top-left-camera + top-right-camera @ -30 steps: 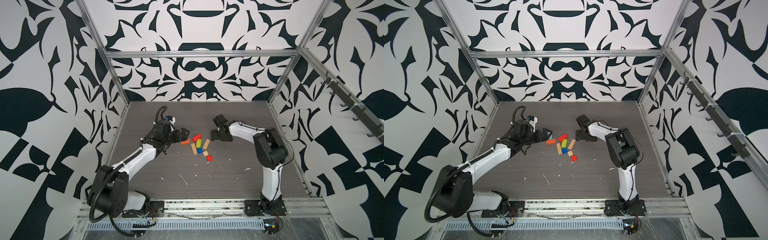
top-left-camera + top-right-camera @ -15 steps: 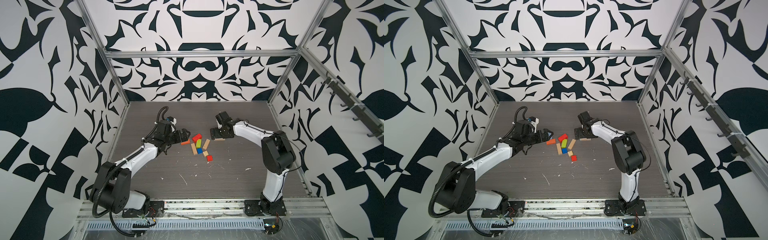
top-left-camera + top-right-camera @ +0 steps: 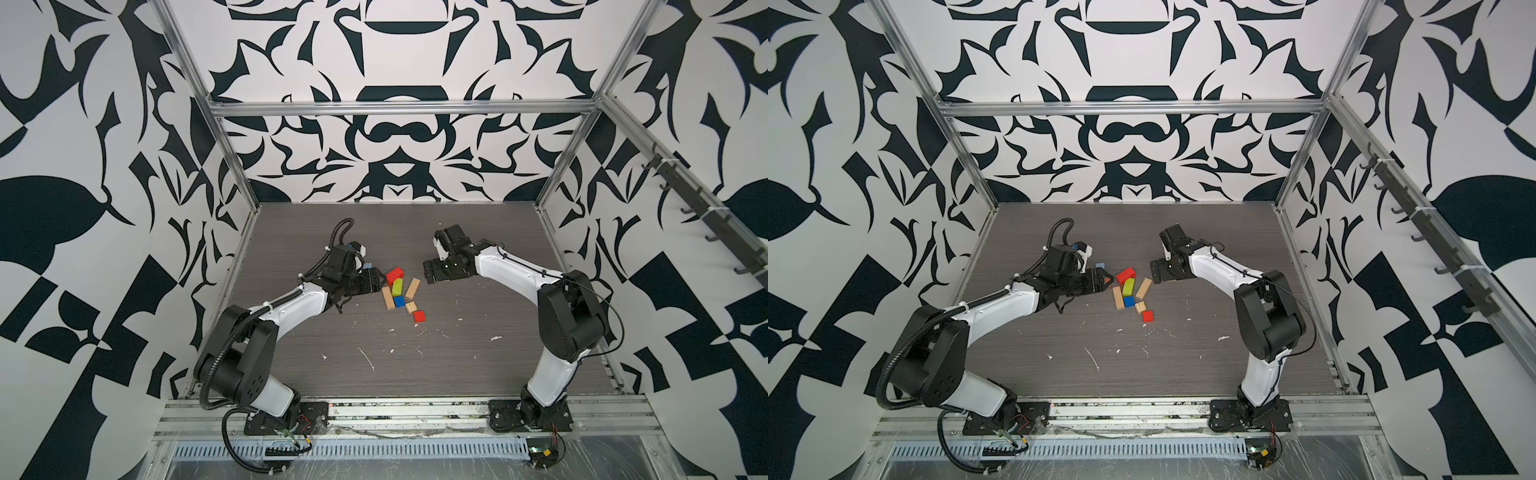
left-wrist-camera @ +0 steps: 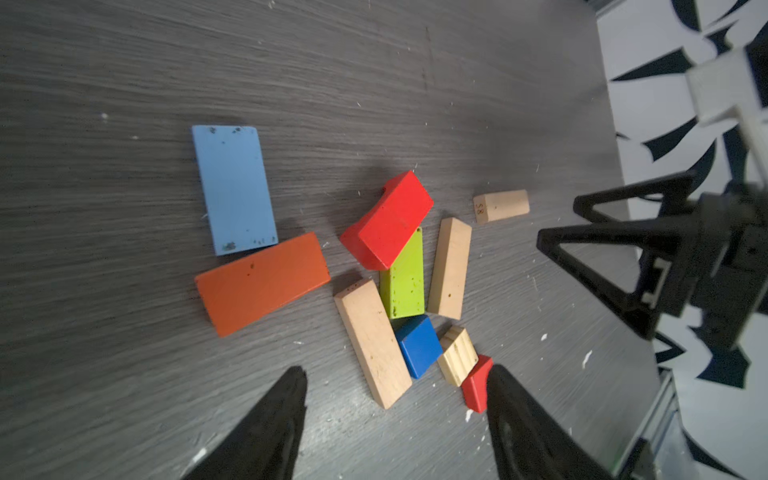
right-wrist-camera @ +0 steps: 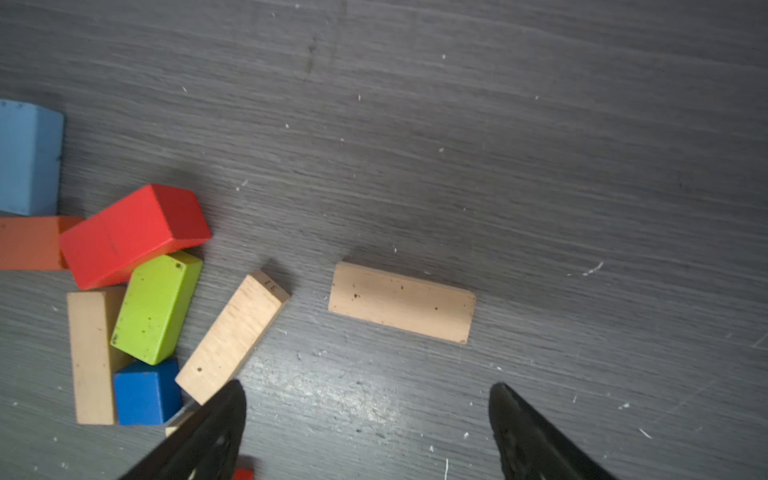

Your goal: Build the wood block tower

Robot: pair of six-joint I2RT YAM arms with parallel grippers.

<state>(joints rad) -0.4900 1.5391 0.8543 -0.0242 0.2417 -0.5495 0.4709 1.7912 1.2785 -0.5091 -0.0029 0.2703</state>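
The blocks lie loose and flat on the table, none stacked into a tower. In the left wrist view I see a light blue plank [image 4: 235,189], an orange plank [image 4: 262,282], a red block [image 4: 388,220] leaning on a lime green one [image 4: 403,282], three tan planks [image 4: 372,340] [image 4: 450,268], a blue cube [image 4: 419,345], a tan cube [image 4: 457,355] and a red cube [image 4: 477,384]. My left gripper [image 4: 397,376] [image 3: 379,282] is open just left of the pile and holds nothing. My right gripper [image 5: 368,395] [image 3: 428,276] is open before a separate tan plank [image 5: 401,302].
The dark wood-grain table [image 3: 374,365] carries white specks and scratches toward the front. Patterned walls with metal posts [image 3: 232,166] close in three sides. Both arm bases sit on the front rail [image 3: 395,411].
My left gripper's jaws have narrowed while it stays by the pile's left side. The right arm's elbow has swung outward to the right, its gripper staying near the pile.
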